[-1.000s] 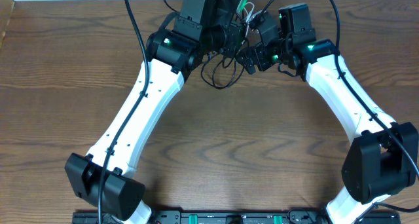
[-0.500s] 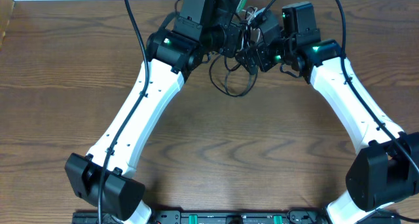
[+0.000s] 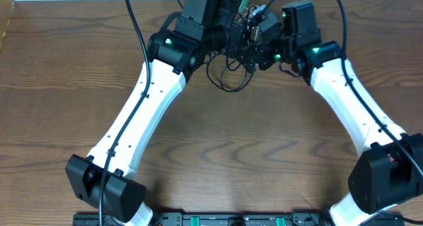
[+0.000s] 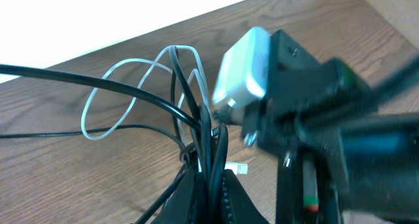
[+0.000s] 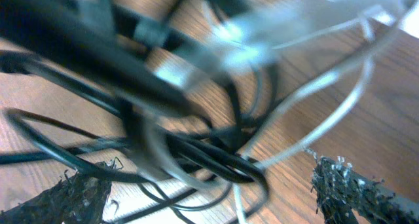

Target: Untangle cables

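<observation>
The brown wooden table [image 3: 59,67] fills the overhead frame. The white left arm [image 3: 142,113] and the white right arm [image 3: 350,100] meet at its upper middle. There hang the thin black cables [image 3: 231,89], one loop low over the wood. The left gripper [image 4: 211,196] is clamped on several black strands. The right gripper [image 5: 209,191] stands wide apart around the blurred tangle and holds nothing. The thin white cable [image 4: 180,48] loops at the upper left of the left wrist view. I judge the cords light, soft, springy and a little slippery. It seems best to take one free strand near the small white plug end [image 4: 237,166].

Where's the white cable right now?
Left wrist view, upper left: the white cable loops just beyond the left gripper, threaded among the black cables it pinches.
</observation>
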Robot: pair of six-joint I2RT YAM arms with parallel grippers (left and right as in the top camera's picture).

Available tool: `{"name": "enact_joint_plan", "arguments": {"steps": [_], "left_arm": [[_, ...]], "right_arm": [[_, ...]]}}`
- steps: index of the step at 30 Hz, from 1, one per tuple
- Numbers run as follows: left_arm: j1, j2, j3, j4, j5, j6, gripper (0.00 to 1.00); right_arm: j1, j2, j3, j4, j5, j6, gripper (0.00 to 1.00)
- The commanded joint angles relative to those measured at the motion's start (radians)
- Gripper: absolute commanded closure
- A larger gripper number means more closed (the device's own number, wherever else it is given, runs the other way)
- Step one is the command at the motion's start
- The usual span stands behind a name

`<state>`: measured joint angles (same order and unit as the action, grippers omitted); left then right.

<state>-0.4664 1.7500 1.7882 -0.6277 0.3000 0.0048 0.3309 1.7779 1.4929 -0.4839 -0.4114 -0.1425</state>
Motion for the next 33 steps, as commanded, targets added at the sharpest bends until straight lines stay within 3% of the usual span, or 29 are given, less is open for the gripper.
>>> {"name": "enact_joint_plan", "arguments": {"steps": [1,27,33], "left_arm": [[0.001,-0.020,0.003,0.003,-0.001,0.017,0.92],[0.001,-0.020,0.003,0.004,-0.001,0.018,0.92],[0.001,-0.020,0.003,0.004,0.000,0.018,0.92]], "right_arm": [[0.027,-0.002,0.004,0.013,-0.007,-0.011,0.05],[0.016,0.066,-0.005,0.020,0.010,0.000,0.10],[0.017,0.066,-0.005,0.022,0.046,0.023,0.16]]}}
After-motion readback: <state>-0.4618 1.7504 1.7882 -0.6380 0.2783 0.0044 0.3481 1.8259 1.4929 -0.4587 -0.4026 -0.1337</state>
